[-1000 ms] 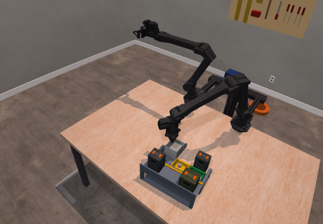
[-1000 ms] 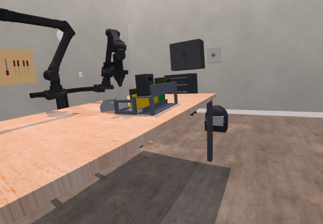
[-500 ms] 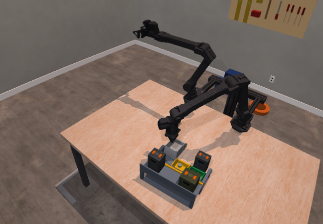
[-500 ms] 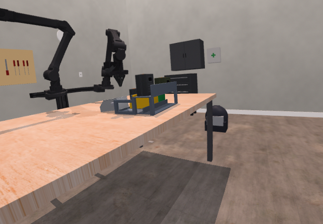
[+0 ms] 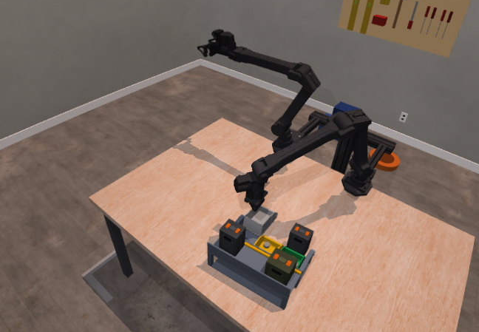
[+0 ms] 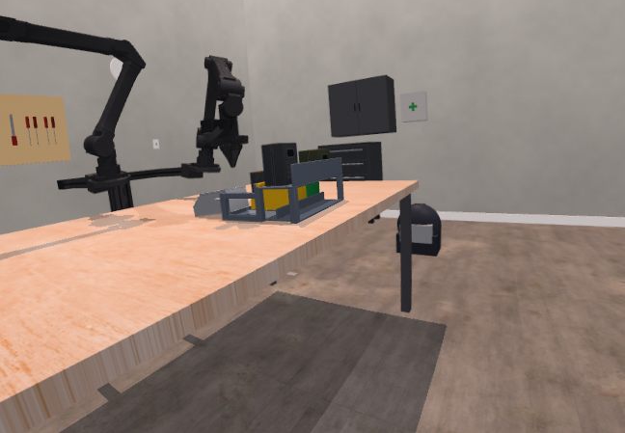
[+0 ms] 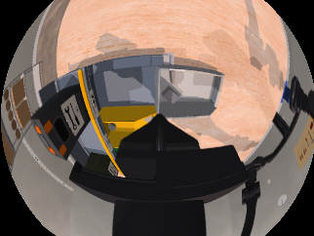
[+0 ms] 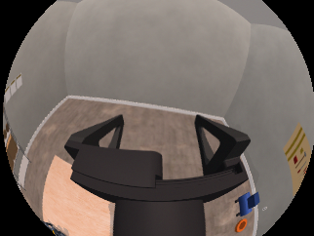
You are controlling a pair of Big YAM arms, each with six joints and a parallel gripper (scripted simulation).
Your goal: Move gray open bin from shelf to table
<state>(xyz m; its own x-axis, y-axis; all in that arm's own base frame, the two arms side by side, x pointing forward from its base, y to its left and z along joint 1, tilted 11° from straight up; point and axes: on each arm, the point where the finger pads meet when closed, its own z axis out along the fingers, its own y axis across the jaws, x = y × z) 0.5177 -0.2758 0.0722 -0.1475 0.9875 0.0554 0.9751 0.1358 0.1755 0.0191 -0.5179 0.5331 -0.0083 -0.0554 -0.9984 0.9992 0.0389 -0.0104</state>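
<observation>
The gray bin (image 5: 253, 224) (image 6: 209, 205) (image 7: 191, 108) is sitting off the shelf (image 5: 247, 260) (image 6: 316, 171) (image 7: 109, 88), toward the arms' edge of the bench (image 5: 174, 188) (image 6: 151, 266) (image 7: 195, 29) (image 8: 73, 195). The left tool (image 5: 255, 208) (image 6: 231, 165) (image 7: 159, 117) is hovering closed, holding nothing; the right tool (image 5: 201, 49) (image 8: 159, 118) is hanging open. Maybe only backing away is remaining.

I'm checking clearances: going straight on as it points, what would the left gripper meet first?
Probably the gray bin, near its rim, below the left gripper; depth is unclear.
</observation>
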